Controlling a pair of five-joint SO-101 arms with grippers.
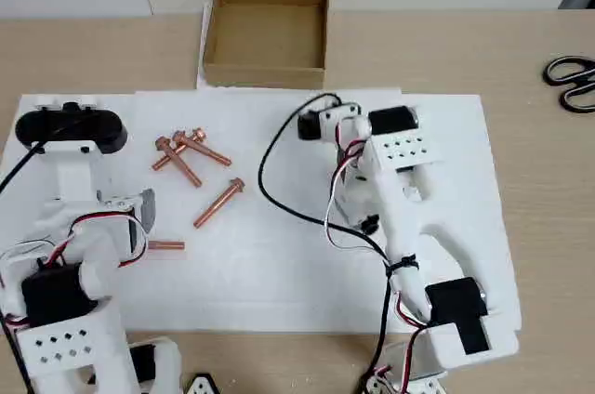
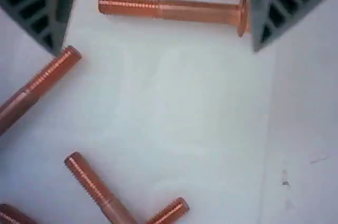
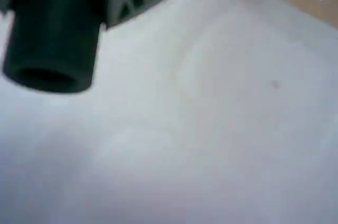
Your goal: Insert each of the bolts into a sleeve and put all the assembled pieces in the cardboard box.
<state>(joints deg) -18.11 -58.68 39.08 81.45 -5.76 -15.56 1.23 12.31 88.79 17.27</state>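
Note:
Several copper bolts lie on the white sheet (image 1: pixel 279 273): one short-looking bolt (image 1: pixel 165 245) close to my left gripper (image 1: pixel 141 213), another bolt (image 1: pixel 218 203) farther out, and a crossed cluster (image 1: pixel 181 154) beyond. In the left wrist view my left gripper (image 2: pixel 156 42) is open above the sheet, and a bolt (image 2: pixel 169 8) lies between its grey fingers (image 2: pixel 39 7), its head by the other finger. My right gripper (image 1: pixel 323 123) sits mid-table, shut on a black sleeve (image 1: pixel 309 124). The right wrist view has that sleeve (image 3: pixel 53 39) hanging just above the sheet. The cardboard box (image 1: pixel 265 73) stands open at the back.
Scissors (image 1: pixel 572 83) lie on the bare wooden table at the far right. A black cable (image 1: pixel 270 180) loops from the right arm over the middle of the sheet. The sheet's lower middle has free room between the two arms.

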